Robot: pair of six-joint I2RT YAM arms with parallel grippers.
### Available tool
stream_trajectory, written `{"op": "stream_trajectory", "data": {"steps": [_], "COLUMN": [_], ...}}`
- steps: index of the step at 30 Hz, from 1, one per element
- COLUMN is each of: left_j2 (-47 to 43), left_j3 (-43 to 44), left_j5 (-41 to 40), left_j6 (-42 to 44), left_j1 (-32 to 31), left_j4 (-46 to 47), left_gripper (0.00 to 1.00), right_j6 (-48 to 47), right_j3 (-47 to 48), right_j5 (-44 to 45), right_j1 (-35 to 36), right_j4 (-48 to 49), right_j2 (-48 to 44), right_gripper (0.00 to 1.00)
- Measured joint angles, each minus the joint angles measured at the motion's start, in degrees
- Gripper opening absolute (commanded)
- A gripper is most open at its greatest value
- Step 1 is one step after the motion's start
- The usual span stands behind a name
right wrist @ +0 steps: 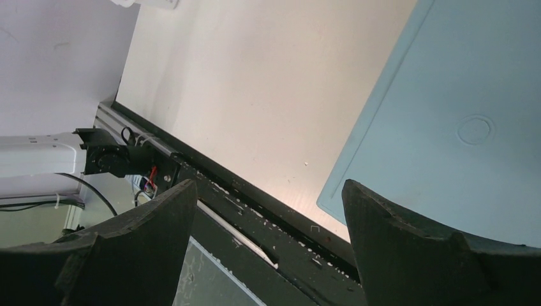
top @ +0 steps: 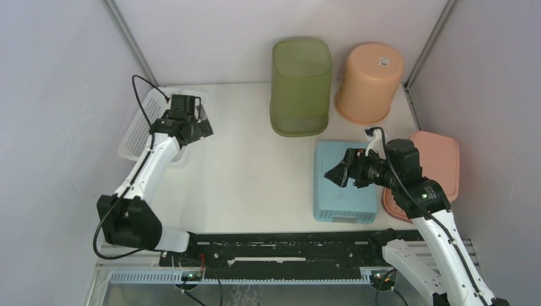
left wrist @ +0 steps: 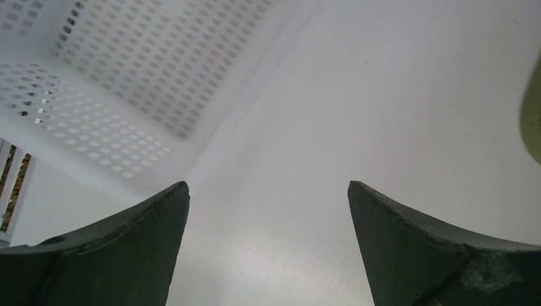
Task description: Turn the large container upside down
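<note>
Large green container (top: 300,86): stands at the back of the worktop (top: 255,172), middle; wide rim down, closed base up.
Neighbour, right: orange bucket (top: 369,81) just beside it, also base up.
Neighbour, front: blue container (top: 344,185), flat base up, near the green one.
My right end effector (top: 337,173): released, jaws wide, hovering over the blue container's left edge, nothing between the fingers.
My left end effector (top: 203,122): released, jaws wide, empty, beside the white perforated basket (top: 141,127) at the left wall.
Far right: pink container (top: 440,159), partly behind my right arm.
</note>
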Motion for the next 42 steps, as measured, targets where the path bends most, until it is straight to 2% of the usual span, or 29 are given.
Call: {"op": "stream_trajectory", "data": {"steps": [8, 18, 26, 34, 38, 42], "left_j2": [7.4, 17.9, 23.3, 23.5, 22.8, 21.3], "left_j3": [1.1, 7.3, 7.8, 7.5, 6.1, 4.6], "left_j5": [2.0, 0.4, 1.0, 0.7, 0.8, 0.8], "left_j6": [1.7, 2.8, 3.3, 3.2, 2.7, 1.7], "left_j1": [9.3, 9.9, 9.8, 5.6, 3.1, 1.0], "left_j4": [0.0, 0.0, -0.6, -1.4, -1.2, -1.3], "left_gripper": [0.96, 0.95, 0.81, 0.5, 0.43, 0.42], "right_j6": [0.5, 1.0, 1.2, 1.4, 1.5, 1.6], "right_j3": [-0.9, -3.8, -4.3, -5.5, -5.7, -5.7], "right_j5": [0.2, -0.1, -0.5, -0.7, -0.7, -0.7], "right_j1": [1.0, 1.2, 1.2, 1.2, 1.2, 1.2], "right_j4": [1.9, 3.5, 4.3, 4.7, 4.7, 4.7], "right_j2": [0.1, -0.4, -1.2, -1.9, -2.4, -2.7], "right_gripper": [0.92, 0.92, 0.92, 0.91, 0.92, 0.92]}}
